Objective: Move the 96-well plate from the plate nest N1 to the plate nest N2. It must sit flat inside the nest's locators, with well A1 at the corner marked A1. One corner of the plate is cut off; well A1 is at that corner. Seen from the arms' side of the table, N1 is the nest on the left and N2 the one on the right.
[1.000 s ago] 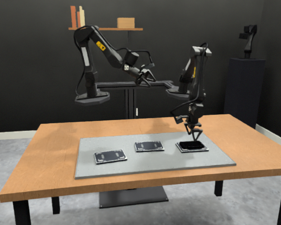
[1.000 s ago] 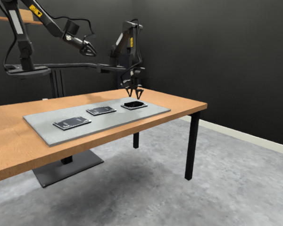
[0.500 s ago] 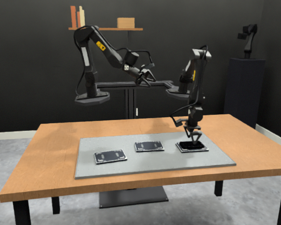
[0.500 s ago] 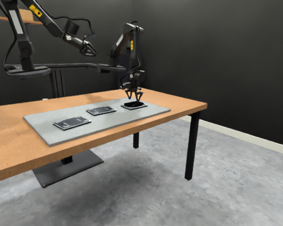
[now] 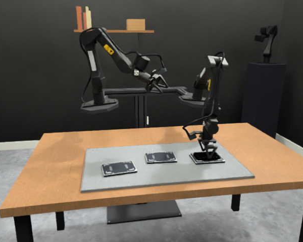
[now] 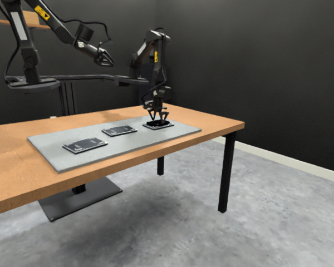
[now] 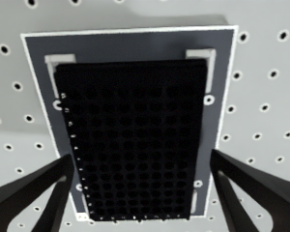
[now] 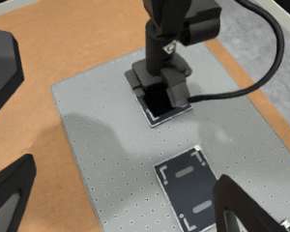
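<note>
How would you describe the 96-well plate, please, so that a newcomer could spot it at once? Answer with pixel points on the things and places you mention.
On the wooden table [image 5: 55, 156] [image 6: 204, 114] [image 8: 77, 53] lies a grey perforated board [image 5: 172, 177] [image 6: 46, 155] [image 7: 10, 103] [image 8: 106, 145]. Near one end, beneath the left gripper [image 5: 206, 154] [image 6: 158, 121] [image 7: 141, 159] [image 8: 157, 90], a black plate [image 5: 200, 157] [image 6: 154, 123] [image 7: 132, 140] [image 8: 159, 103] with rows of wells sits in a flat nest [image 5: 210, 162] [image 6: 160, 127] [image 7: 135, 45] [image 8: 150, 115]. The board's other two nests hold no plate.
</note>
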{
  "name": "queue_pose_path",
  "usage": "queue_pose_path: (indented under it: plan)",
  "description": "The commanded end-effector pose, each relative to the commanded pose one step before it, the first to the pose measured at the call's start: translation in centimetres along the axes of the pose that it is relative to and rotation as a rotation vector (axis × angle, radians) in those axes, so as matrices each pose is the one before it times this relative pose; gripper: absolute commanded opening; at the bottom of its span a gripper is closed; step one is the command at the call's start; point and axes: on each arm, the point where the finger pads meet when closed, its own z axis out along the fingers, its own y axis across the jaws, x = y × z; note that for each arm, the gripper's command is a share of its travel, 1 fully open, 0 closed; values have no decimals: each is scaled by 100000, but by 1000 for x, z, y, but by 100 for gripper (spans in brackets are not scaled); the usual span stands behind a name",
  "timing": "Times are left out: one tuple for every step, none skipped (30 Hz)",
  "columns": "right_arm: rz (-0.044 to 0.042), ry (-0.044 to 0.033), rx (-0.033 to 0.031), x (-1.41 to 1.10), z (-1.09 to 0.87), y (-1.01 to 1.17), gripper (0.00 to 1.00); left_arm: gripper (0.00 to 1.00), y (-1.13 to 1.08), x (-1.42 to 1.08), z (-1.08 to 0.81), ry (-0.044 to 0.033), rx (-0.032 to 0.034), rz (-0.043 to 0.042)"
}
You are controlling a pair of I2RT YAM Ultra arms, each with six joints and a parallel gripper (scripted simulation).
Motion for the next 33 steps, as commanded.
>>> queue_pose_path:
  plan:
    - [-1169, -145, -104, 208, -472, 94, 100, 100, 895, 186, 580, -245, -1873, -373]
    - [0, 0, 0, 0, 0, 0, 100, 100, -180, 18, -1, 71, 723, 7]
    - [0, 0, 0, 0, 0, 0, 100, 100, -140, 14, -1, 55, 562, 20]
    - [0, 0, 0, 0, 0, 0, 100, 100, -1, -19, -2, -3, -6, 44]
    - [0, 0, 0, 0, 0, 0, 100, 100, -1, -26, -3, -5, -8, 68]
    - [0, 0, 0, 0, 0, 0, 100, 100, 0, -5, -1, -1, -2, -2]
    - [0, 0, 0, 0, 0, 0, 100, 100, 34, 0, -31, -10, -96, -17]
    - [0, 0, 0, 0, 0, 0, 100, 100, 85, 0, -76, -24, -241, -31]
    - [0, 0, 0, 0, 0, 0, 100, 100, 10, 0, -9, -3, -29, -4]
    - [0, 0, 0, 0, 0, 0, 100, 100, 0, 0, 0, 0, 0, 0]
    - [0, 0, 0, 0, 0, 0, 100, 96, 0, 0, 0, 0, 0, 0]
    - [0, 0, 0, 0, 0, 0, 100, 96, 0, 0, 0, 0, 0, -41]
    - [0, 0, 0, 0, 0, 0, 100, 96, 0, 0, 0, 0, 0, 0]
    - [0, 0, 0, 0, 0, 0, 100, 96, 0, 0, 0, 0, 0, 0]
    - [0, 0, 0, 0, 0, 0, 100, 96, -351, -125, -99, 25, 499, 128]
    - [0, 0, 0, 0, 0, 0, 100, 92, 0, 0, 0, 0, 0, 0]
    - [0, 0, 0, 0, 0, 0, 100, 92, 0, 0, 0, 0, 0, 0]
    - [0, 0, 0, 0, 0, 0, 100, 92, 0, 0, 0, 0, 0, 0]
    - [0, 0, 0, 0, 0, 0, 100, 90, 0, 0, 0, 0, 0, 0]
    - [0, 0, 0, 0, 0, 0, 100, 89, 0, 0, 0, 0, 0, 0]
    - [0, 0, 0, 0, 0, 0, 100, 87, 0, 0, 0, 0, 0, 0]
    - [0, 0, 0, 0, 0, 0, 100, 86, 0, 0, 0, 0, 0, 0]
    - [0, 0, 0, 0, 0, 0, 100, 84, 0, 0, 0, 0, 0, 0]
    - [0, 0, 0, 0, 0, 0, 100, 83, 0, 0, 0, 0, 0, 0]
    - [0, 0, 0, 0, 0, 0, 100, 82, -427, 17, -2, 133, 1287, 149]
    - [0, 0, 0, 0, 0, 0, 100, 80, 0, 0, 0, 0, 0, 0]
    - [0, 0, 0, 0, 0, 0, 100, 79, 0, 0, 0, 0, 0, 0]
    - [0, 0, 0, 0, 0, 0, 100, 67, 0, 0, 0, 0, 0, 0]
    - [0, 0, 0, 0, 0, 0, 100, 78, 0, 0, 0, 0, 0, 0]
    - [0, 0, 0, 0, 0, 0, 100, 78, 0, 0, 0, 0, 0, 0]
    - [0, 0, 0, 0, 0, 0, 100, 78, 0, 0, 0, 0, 0, 0]
    - [0, 0, 0, 0, 0, 0, 100, 78, 191, 10, -402, -67, -643, -75]
    - [0, 0, 0, 0, 0, 0, 100, 78, -400, 33, -147, 87, 827, 5]
